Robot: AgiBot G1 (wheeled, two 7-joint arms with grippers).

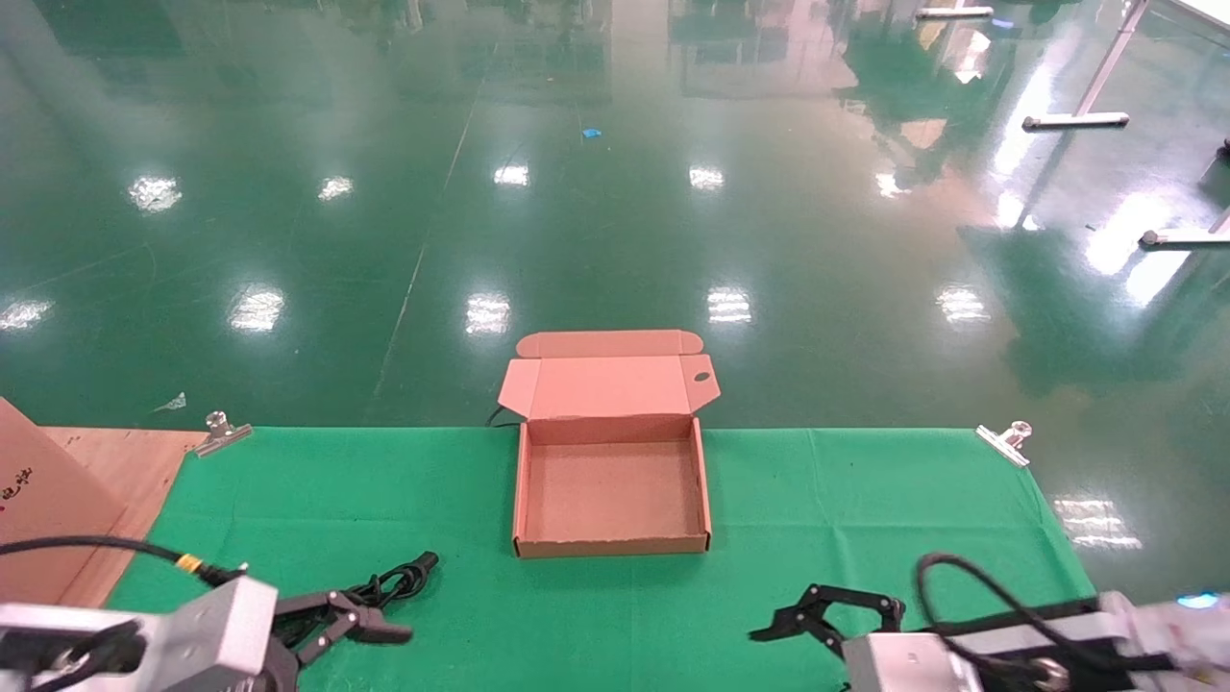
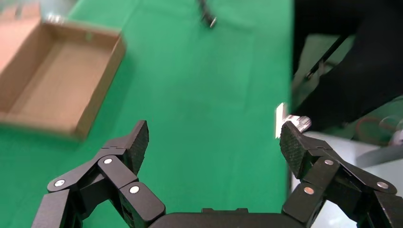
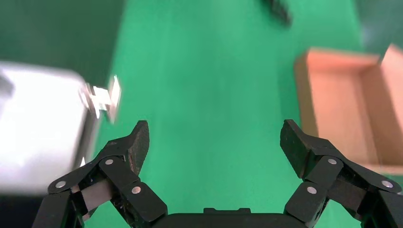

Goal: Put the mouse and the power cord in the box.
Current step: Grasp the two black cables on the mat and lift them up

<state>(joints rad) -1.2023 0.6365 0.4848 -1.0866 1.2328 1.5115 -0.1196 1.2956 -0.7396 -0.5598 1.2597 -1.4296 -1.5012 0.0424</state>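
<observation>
The box [image 1: 612,490] lies open and empty at the middle of the green cloth [image 1: 865,519], its lid folded back over the far edge. It also shows in the left wrist view [image 2: 57,76] and the right wrist view [image 3: 342,109]. A bundled black power cord [image 1: 402,577] lies near the front left. My left gripper [image 1: 380,617] [image 2: 214,135] is open just beside the cord, with only cloth between its fingers. My right gripper [image 1: 793,615] [image 3: 215,130] hangs open and empty at the front right. The mouse is out of view.
A short bit of thin black cable [image 1: 497,416] peeks out behind the box's back left corner. Metal clips [image 1: 221,431] [image 1: 1006,440] hold the cloth's far corners. A brown carton [image 1: 48,500] stands on a wooden board at the left. Beyond the table is glossy green floor.
</observation>
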